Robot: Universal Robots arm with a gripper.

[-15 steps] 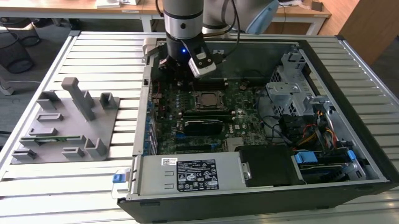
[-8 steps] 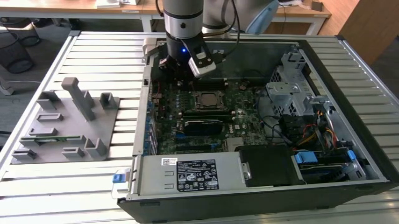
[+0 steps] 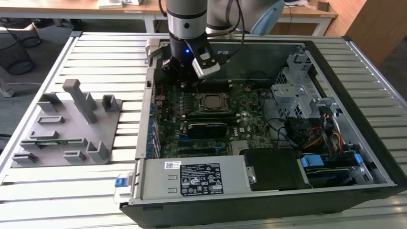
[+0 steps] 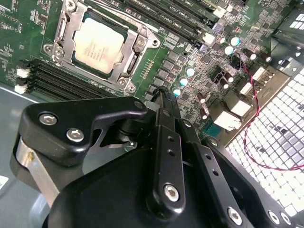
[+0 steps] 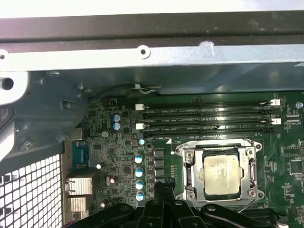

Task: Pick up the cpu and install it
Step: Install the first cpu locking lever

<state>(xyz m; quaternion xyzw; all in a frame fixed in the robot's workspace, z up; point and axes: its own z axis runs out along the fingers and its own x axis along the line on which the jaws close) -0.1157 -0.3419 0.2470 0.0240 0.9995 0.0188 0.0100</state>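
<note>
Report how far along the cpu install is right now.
Looks done: the cpu already lies flat inside the socket frame on the motherboard, seen in both wrist views. In hand: nothing. The gripper has its fingers shut together, empty, hanging over the board beside the socket. Left: whether the socket's retention is latched I cannot tell from these views.

The cpu has a pale, brushed metal top with a dull sheen, seated in a shiny bare-metal socket frame. The motherboard is glossy green laminate. The gripper is matt black metal with bright steel screws. The table is ribbed aluminium, and the grey holder looks like matt plastic.
</note>
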